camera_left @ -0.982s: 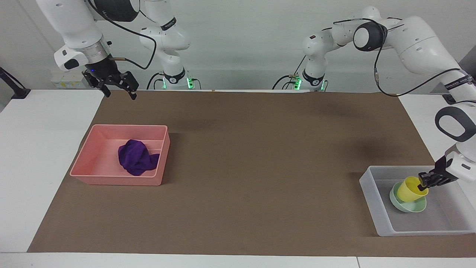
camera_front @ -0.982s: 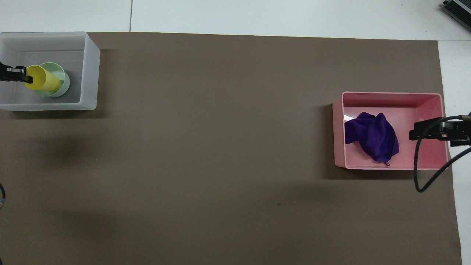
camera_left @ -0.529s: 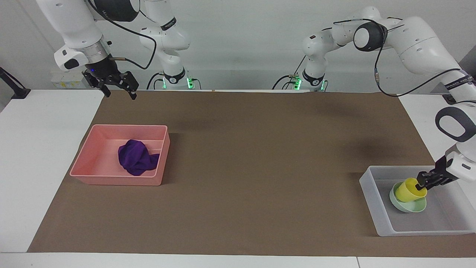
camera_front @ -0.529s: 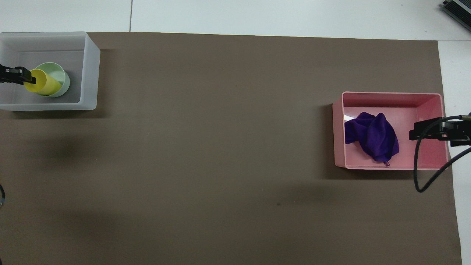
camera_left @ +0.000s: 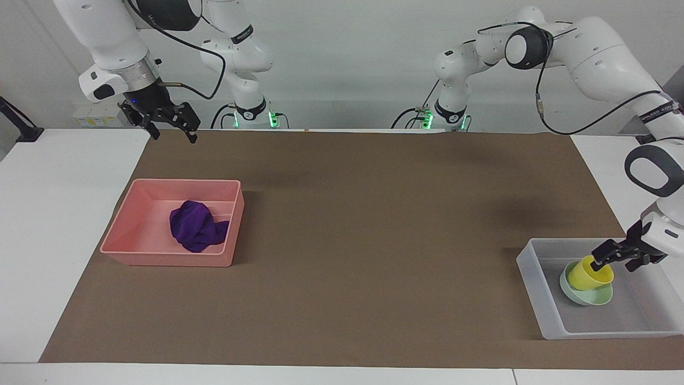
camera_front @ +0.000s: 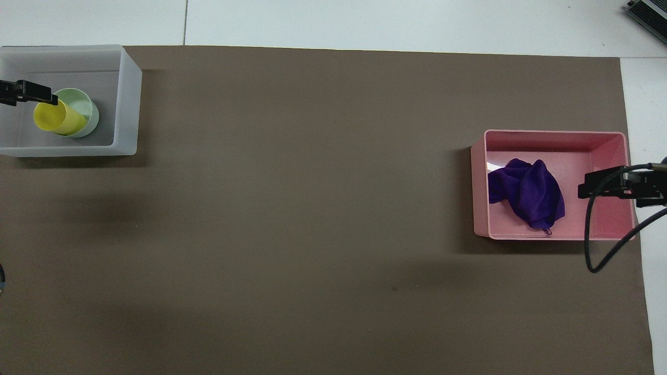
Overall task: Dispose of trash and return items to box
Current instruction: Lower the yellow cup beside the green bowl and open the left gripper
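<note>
The yellow cup (camera_left: 589,272) leans tilted in the mint-green bowl (camera_left: 588,295), inside the translucent box (camera_left: 530,275) at the left arm's end of the table. They also show in the overhead view: cup (camera_front: 54,117), bowl (camera_front: 86,112), box (camera_front: 130,104). My left gripper (camera_left: 615,258) is open just above the cup's rim, apart from it; the overhead view shows it (camera_front: 49,97) beside the cup. The purple rag (camera_left: 196,227) lies in the pink tray (camera_left: 160,259). My right gripper (camera_left: 172,136) waits open, high over the right arm's end of the mat.
A brown mat (camera_left: 374,224) covers the table between the two containers. The pink tray (camera_front: 479,182) with the rag (camera_front: 529,195) sits under the right gripper (camera_front: 582,188) in the overhead view. White table (camera_left: 53,224) borders the mat.
My left gripper has let go of the yellow cup and lifted off its rim. The cup still leans tilted in the bowl. The right arm has not moved.
</note>
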`<action>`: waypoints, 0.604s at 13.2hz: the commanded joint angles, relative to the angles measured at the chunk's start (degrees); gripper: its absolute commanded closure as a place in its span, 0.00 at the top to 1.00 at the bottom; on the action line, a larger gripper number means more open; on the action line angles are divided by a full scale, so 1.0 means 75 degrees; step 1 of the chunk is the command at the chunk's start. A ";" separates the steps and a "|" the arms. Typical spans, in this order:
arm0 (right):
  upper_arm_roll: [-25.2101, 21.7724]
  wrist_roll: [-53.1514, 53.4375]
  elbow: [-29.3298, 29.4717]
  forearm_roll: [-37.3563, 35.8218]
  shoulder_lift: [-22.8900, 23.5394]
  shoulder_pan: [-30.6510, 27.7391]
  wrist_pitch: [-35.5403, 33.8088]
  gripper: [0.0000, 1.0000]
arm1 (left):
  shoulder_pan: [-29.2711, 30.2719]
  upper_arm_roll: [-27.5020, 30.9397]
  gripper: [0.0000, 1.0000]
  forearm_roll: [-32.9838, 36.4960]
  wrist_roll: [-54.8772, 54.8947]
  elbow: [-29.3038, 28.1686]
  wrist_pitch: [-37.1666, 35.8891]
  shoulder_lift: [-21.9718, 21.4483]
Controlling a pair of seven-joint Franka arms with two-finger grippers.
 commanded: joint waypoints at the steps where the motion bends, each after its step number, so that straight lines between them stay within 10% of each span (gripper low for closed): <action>1: 0.0107 0.0175 -0.0179 0.0138 -0.0178 -0.0044 0.0051 1.00 | -0.0316 0.0077 1.00 0.0102 0.0068 -0.1046 0.0065 -0.1236; 8: 0.0107 0.0152 -0.0191 0.0138 -0.0178 -0.0056 0.0063 1.00 | -0.1463 0.0065 1.00 0.0091 -0.0073 -0.2972 -0.0028 -0.3313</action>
